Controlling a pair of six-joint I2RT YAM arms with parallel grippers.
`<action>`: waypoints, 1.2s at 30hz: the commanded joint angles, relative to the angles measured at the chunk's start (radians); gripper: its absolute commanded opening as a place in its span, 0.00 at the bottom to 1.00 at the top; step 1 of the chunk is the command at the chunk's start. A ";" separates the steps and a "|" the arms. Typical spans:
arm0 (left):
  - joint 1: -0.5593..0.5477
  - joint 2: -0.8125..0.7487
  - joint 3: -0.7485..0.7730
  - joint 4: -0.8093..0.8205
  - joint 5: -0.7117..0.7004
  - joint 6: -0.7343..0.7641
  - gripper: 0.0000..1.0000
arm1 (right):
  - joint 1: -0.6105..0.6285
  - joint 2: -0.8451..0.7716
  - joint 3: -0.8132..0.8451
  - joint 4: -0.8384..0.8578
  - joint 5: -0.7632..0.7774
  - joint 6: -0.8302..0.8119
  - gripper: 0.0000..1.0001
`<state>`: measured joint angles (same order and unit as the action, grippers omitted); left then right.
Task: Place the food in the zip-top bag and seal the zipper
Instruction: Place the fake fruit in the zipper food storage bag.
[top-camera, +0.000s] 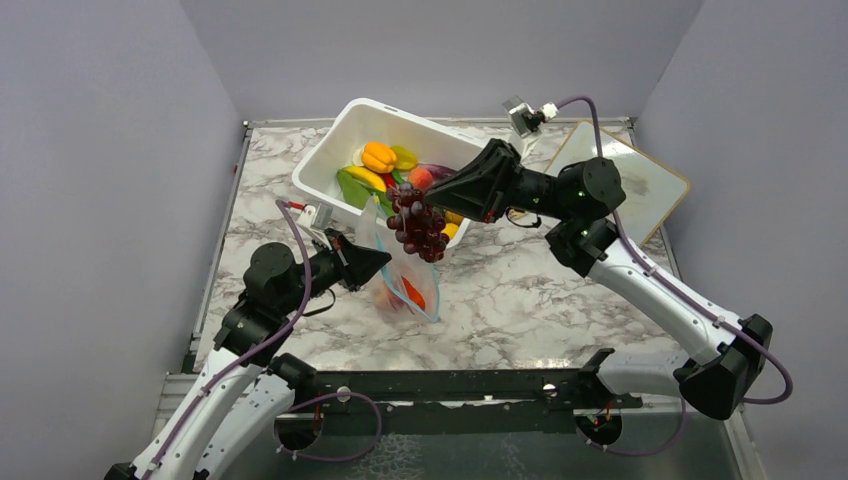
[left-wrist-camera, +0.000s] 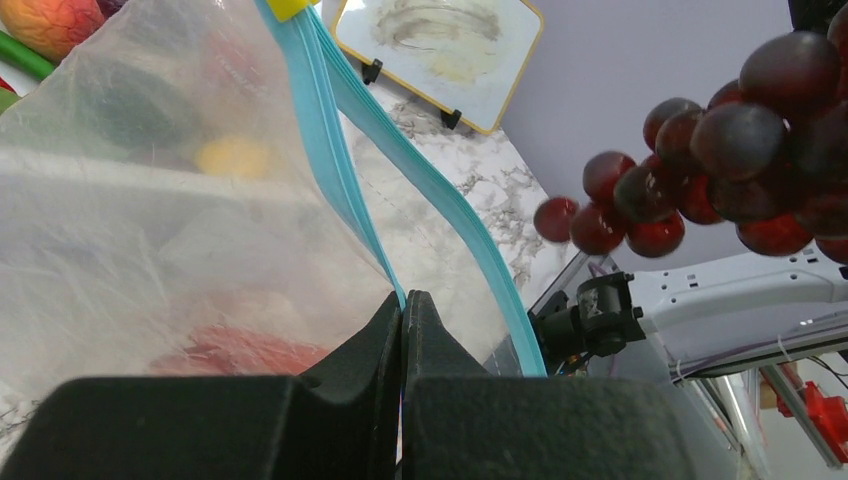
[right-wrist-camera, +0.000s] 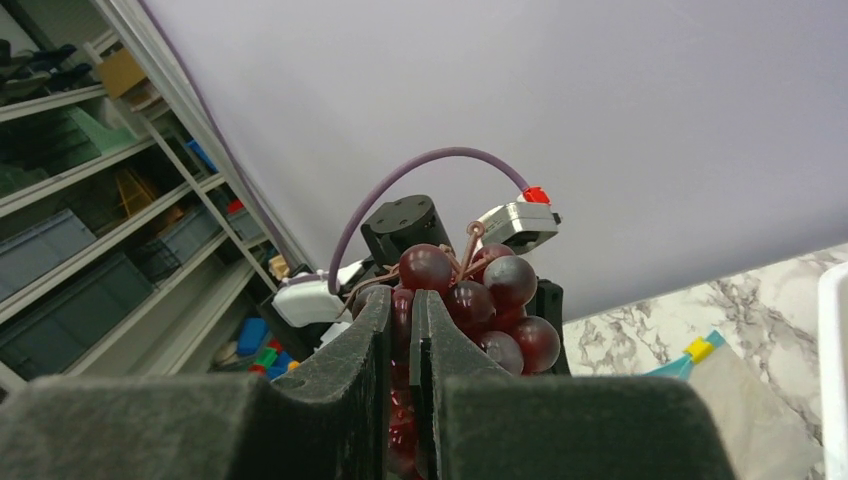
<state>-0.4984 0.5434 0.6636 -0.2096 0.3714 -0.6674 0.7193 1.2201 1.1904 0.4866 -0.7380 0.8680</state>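
Note:
My right gripper (top-camera: 432, 192) is shut on a bunch of dark red-purple grapes (top-camera: 418, 224) and holds it in the air over the mouth of the zip-top bag (top-camera: 405, 272); the grapes also show in the right wrist view (right-wrist-camera: 480, 300) and the left wrist view (left-wrist-camera: 745, 150). My left gripper (top-camera: 385, 262) is shut on the near edge of the bag's light blue zipper (left-wrist-camera: 335, 170) and holds the bag upright with its mouth open. A red piece of food (top-camera: 412, 291) lies inside the bag. More food (top-camera: 378, 158) sits in the white tub (top-camera: 335, 150).
The white tub stands at the back centre, just behind the bag. A yellow-framed board (top-camera: 640, 180) leans at the back right. A yellow slider tab (left-wrist-camera: 287, 8) sits on the zipper's far end. Grey walls close in on the left, back and right.

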 joint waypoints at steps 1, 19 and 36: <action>0.004 -0.008 -0.008 0.045 0.023 -0.015 0.00 | 0.029 0.028 0.034 0.090 0.013 0.024 0.01; 0.004 -0.040 -0.010 0.006 0.007 0.010 0.00 | 0.081 0.081 -0.092 0.032 0.085 -0.083 0.01; 0.004 -0.063 -0.018 -0.012 -0.003 0.022 0.00 | 0.084 0.033 -0.152 -0.282 0.236 -0.312 0.01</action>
<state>-0.4984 0.4908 0.6559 -0.2230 0.3725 -0.6567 0.7948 1.2732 1.0439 0.2916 -0.5762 0.6468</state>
